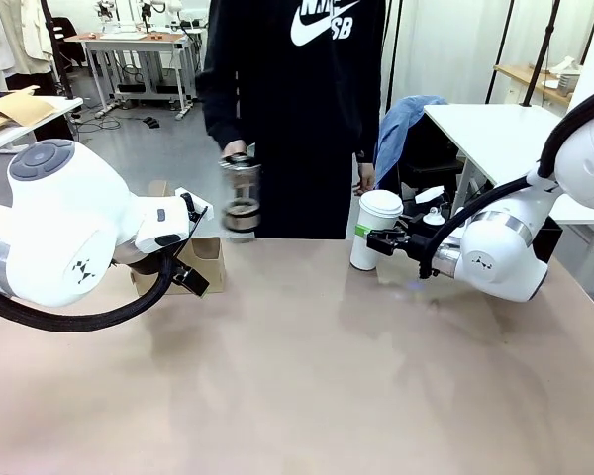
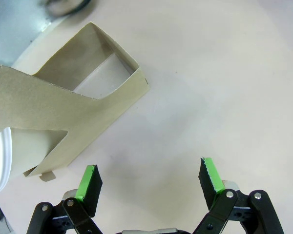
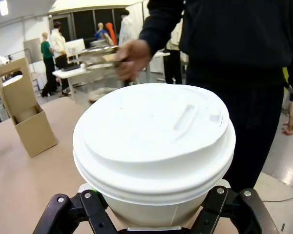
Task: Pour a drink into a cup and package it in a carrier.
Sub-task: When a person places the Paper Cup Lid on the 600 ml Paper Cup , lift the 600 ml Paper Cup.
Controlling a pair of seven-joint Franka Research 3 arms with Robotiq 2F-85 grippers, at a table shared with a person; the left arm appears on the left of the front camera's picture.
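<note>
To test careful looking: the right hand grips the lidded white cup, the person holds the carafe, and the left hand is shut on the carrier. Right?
No: the left hand is open, clear of the carrier, per the left wrist view.

The carrier (image 1: 212,257) stands on the surface (image 1: 307,376) at the left and the cup (image 1: 378,230) at the right. The carafe (image 1: 243,198) hangs between them, over the far edge.

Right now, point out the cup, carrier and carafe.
cup (image 3: 154,131): right wrist view, lid top.
carrier (image 3: 35,132): right wrist view, base wall.
carafe (image 1: 242,193): front view, glass body.
</note>
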